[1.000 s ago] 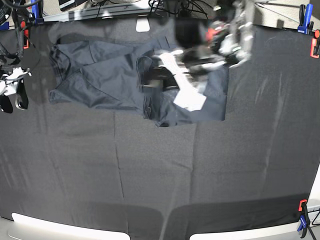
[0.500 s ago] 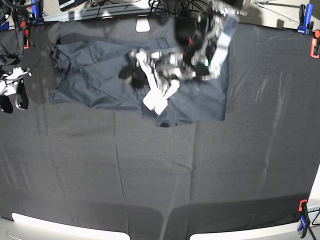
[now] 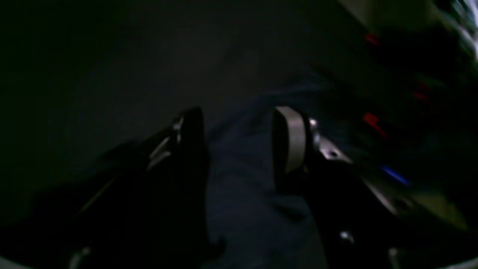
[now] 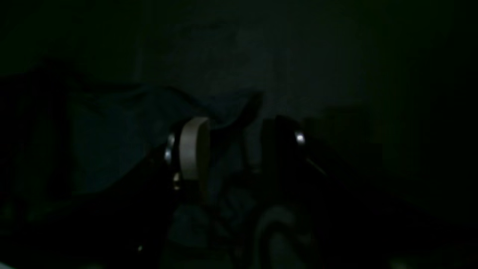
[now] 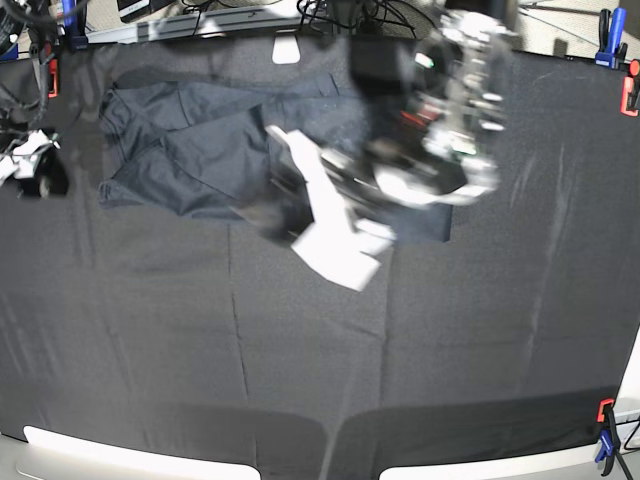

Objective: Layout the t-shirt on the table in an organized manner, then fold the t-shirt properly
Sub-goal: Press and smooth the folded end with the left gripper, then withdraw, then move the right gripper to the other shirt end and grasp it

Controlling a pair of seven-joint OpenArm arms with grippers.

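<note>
- The bench [image 5: 480, 330] is the largest thing: a wide surface under a matte black cloth, with white corners at the near edge and orange-and-blue clamps [image 5: 606, 440] at the right side.
- The t-shirt [image 5: 190, 135] lies on the far left part of the bench, dark grey and still wrinkled, with several folds; its right part is hidden under the arm.
- The left arm [image 5: 455, 110] reaches from the far edge over the shirt; it is blurred in the base view.
- The left claw [image 3: 239, 149] is open above the dark blue-grey fabric, with a clear gap between its two fingers [image 3: 293, 144], and nothing is held between them.
- The right claw [image 4: 233, 149] is at the far left edge of the bench. The wrist picture is very dark, but its fingers [image 4: 192, 147] stand apart and hold nothing that I can see.
</note>
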